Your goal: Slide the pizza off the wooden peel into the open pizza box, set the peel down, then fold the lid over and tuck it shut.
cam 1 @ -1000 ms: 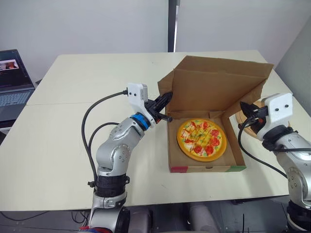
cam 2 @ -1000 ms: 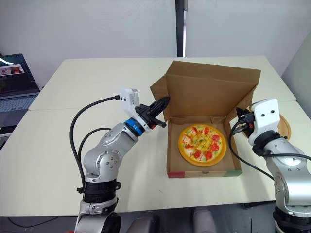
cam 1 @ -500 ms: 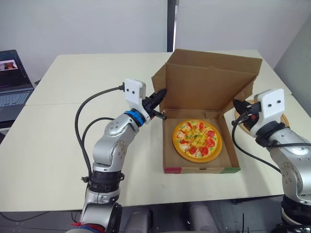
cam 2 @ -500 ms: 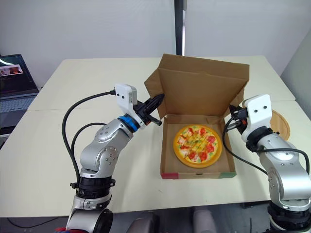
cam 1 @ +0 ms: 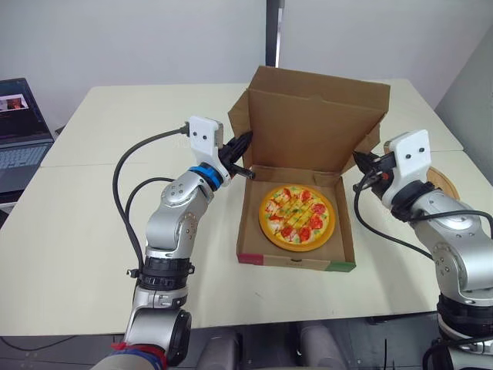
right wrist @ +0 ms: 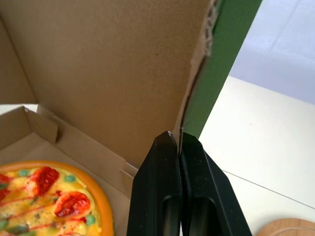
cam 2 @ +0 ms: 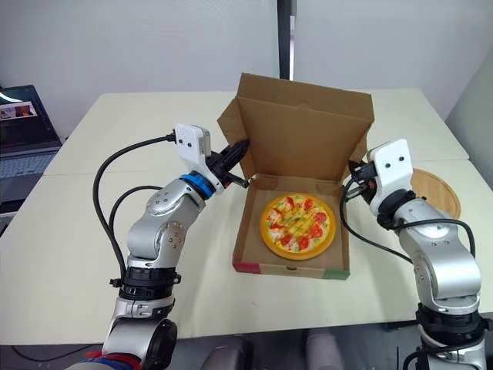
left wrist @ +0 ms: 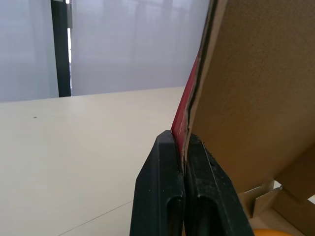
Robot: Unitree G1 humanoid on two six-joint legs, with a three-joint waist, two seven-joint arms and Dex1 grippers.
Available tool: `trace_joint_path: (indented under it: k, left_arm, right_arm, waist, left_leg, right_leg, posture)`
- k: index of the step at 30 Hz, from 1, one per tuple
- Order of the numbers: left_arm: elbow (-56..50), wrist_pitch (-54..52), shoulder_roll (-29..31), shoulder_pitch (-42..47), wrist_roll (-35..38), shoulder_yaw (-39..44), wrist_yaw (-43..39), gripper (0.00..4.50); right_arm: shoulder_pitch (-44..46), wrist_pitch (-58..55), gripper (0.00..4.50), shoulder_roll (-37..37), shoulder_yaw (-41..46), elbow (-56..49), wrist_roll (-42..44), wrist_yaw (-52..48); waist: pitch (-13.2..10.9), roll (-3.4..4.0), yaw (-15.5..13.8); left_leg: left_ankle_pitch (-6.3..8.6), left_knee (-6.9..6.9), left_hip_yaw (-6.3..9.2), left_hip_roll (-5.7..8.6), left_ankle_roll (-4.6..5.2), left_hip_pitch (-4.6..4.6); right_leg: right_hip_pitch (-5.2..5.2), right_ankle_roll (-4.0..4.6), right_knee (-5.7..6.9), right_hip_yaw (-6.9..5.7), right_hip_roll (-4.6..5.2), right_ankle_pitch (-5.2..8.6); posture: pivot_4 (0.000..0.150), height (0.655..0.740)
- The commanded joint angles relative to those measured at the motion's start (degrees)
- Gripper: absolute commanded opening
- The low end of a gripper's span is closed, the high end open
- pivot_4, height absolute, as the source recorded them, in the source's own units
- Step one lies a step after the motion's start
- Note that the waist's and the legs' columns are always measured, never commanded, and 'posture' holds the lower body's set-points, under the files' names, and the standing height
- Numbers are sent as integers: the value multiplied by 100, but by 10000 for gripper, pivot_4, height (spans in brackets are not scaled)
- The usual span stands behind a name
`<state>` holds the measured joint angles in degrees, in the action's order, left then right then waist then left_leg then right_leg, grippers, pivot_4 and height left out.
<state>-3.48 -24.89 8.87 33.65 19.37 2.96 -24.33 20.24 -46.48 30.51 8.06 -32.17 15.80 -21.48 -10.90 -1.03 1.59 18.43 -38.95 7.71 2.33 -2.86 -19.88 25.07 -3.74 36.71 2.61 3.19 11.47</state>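
Note:
The pizza (cam 1: pixel 296 217) lies in the base of the cardboard pizza box (cam 1: pixel 293 261) at the table's middle. The box's lid (cam 1: pixel 312 123) stands raised behind it, leaning slightly over the pizza. My left gripper (cam 1: pixel 245 139) is shut on the lid's left side flap (left wrist: pixel 197 93), which has a red outer face. At the opposite side, my right gripper (cam 1: pixel 357 159) is shut on the lid's right side flap (right wrist: pixel 197 93), green on the outside. The round wooden peel (cam 2: pixel 436 193) rests on the table to the right of the box, behind my right arm.
An open laptop (cam 1: pixel 19 135) sits at the table's far left edge. Black cables hang in loops from both wrists. Bare tabletop (cam 1: pixel 139 123) stretches to the left of the box and behind it.
Both grippers have moved left while holding the lid's side flaps. The box has slid left on the table and the lid has swung up more upright.

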Motion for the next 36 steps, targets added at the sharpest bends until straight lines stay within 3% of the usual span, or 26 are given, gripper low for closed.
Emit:
trace_joint_path:
  k: [1,13,24,36]
  left_arm:
    - [-631,-125,-94,-26,313,-235,-201,0]
    - [-1879,-1343,-48,-686,1052,-130,83,0]
    - [-2102,-713,-146,-1678,962,-479,-157,0]
    - [-2210,-266,-63,-1968,652,-709,-63,0]
  right_arm:
    - [50,234,221,243,-261,-155,80,-411]
    - [-162,-9,221,451,-33,-444,198,-440]
    - [-817,660,221,431,-58,-563,-71,-485]
    - [-1147,927,221,448,-8,-529,-58,-480]
  waist:
    - [0,0,2]
    - [0,-1,-3]
    - [1,0,-15]
    - [1,0,-21]
  left_leg:
    - [0,0,0,0,0,0]
    - [0,1,1,0,1,1]
    - [0,1,0,-2,0,5]
    - [8,8,9,-4,13,44]
  right_leg:
    - [0,0,0,0,0,0]
    - [-3,-2,-1,0,0,1]
    - [-14,-5,-15,0,0,3]
    - [-92,-38,-78,-11,-1,15]
  posture:
    - [1500,7341]
    - [1500,7341]
    - [1500,7341]
    - [1500,7341]
